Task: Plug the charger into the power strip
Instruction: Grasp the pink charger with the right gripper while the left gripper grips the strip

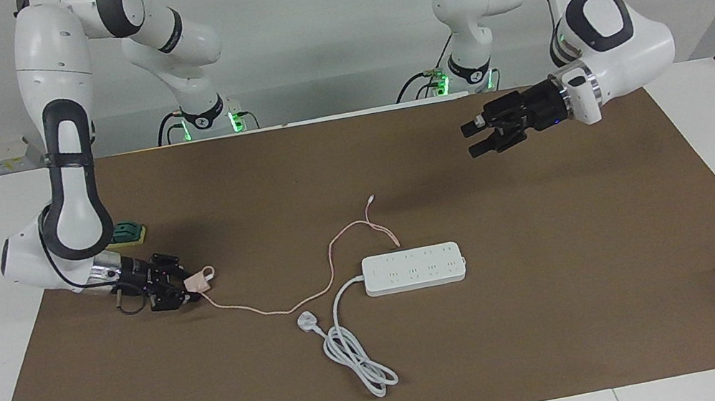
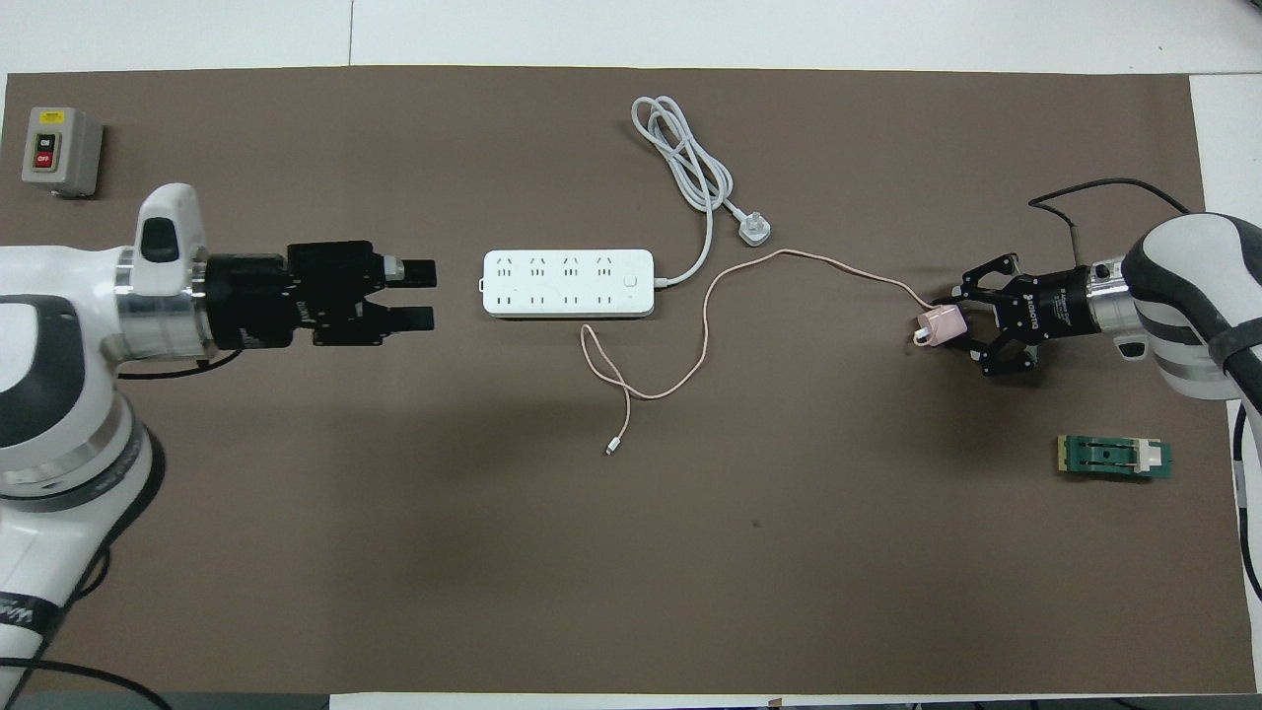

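The charger point(image 1: 199, 281) is being gripped at the right arm's end of the mat point(image 1: 570, 339), low over the brown surface and near that end's edge, with the right gripper point(image 1: 189, 289) closing on its pink body. In the overhead view the cube sits tilted between the fingertips. Its cable point(image 1: 288, 305) trails loosely across the mat to the strip point(image 1: 414, 268), which lies flat at the mat's middle with its sockets facing up, well apart from the charger. The strip's own cord point(image 1: 354, 353) is coiled toward the mat's edge farthest from the robots.

The left gripper point(image 1: 476, 139) is held in the air with its fingers parted and nothing in them — over the mat on the strip's left-arm side.

The step in hand is judged to be the pick-up: the charger is just being grasped and nothing is yet plugged in. Next, a carry to the strip is called for, with the prongs turned downward over one socket and the slack cable kept from snagging. The strip would probably need to be steadied — the left gripper seems placed for that — before the charger is pressed in.
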`<action>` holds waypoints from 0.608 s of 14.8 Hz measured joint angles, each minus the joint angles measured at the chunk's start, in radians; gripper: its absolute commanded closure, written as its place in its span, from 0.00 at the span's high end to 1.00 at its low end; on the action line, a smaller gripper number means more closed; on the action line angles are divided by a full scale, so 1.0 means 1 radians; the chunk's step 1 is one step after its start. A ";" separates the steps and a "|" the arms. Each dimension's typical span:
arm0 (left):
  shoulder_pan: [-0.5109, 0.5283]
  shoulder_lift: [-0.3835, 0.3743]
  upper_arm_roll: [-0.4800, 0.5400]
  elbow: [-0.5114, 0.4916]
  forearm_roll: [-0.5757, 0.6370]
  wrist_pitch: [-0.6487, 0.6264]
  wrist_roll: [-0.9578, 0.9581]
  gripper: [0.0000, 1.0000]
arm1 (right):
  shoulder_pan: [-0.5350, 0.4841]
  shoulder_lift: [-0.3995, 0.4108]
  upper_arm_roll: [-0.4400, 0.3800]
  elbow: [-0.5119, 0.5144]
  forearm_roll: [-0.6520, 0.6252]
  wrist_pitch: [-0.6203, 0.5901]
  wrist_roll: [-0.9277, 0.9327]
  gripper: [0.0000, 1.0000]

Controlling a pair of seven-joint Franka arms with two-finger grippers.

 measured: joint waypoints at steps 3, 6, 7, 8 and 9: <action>-0.081 0.070 -0.002 0.012 -0.127 0.034 0.053 1.00 | 0.008 0.000 0.000 0.003 0.000 0.009 0.030 0.00; -0.096 0.165 -0.003 0.056 -0.164 0.028 0.142 1.00 | 0.039 0.000 0.000 0.009 0.000 0.011 0.089 0.00; -0.096 0.217 -0.001 0.081 -0.169 0.016 0.195 1.00 | 0.049 0.000 0.000 0.011 0.000 0.011 0.110 0.00; -0.096 0.264 0.000 0.105 -0.171 0.009 0.245 1.00 | 0.053 -0.002 0.000 0.015 0.000 0.009 0.135 0.00; -0.097 0.302 -0.002 0.125 -0.179 0.000 0.294 1.00 | 0.056 -0.007 0.000 0.019 0.000 0.000 0.163 0.00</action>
